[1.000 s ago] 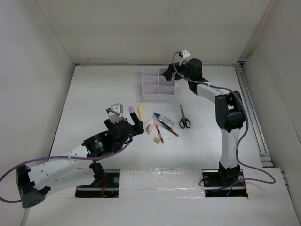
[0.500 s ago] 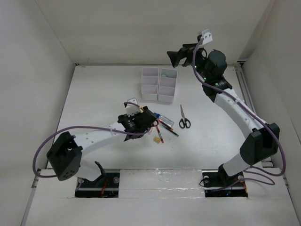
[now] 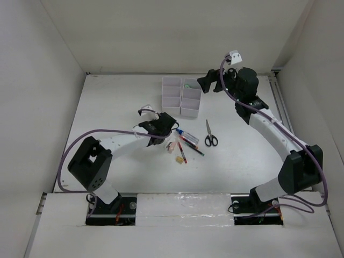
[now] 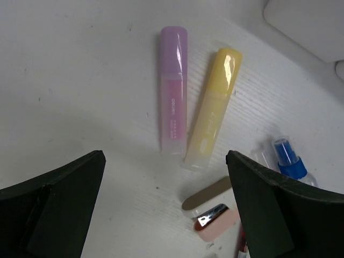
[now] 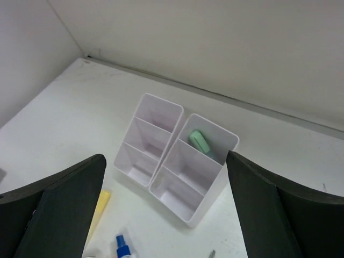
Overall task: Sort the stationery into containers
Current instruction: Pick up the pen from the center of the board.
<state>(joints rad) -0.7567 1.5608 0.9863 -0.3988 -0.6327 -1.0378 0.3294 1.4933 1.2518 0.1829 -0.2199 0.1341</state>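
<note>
Left claw (image 4: 165,161) was spread wide and empty. The purple highlighter (image 4: 173,88) lay on the table just ahead of the gap between its fingers, long axis running straight away, so I'd guess closing would squeeze across its width. Yellow highlighter (image 4: 214,107) sat just right of it, nearly parallel. Both are smooth, chunky plastic with frosted bodies and rounded caps. Right claw (image 5: 165,158), also spread, hung way off above the white tray (image 5: 161,100), green highlighter (image 5: 199,141) inside.

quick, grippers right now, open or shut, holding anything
left gripper: open, empty, over the purple highlighter and yellow highlighter
right gripper: open, empty, above the white organizer tray
</note>
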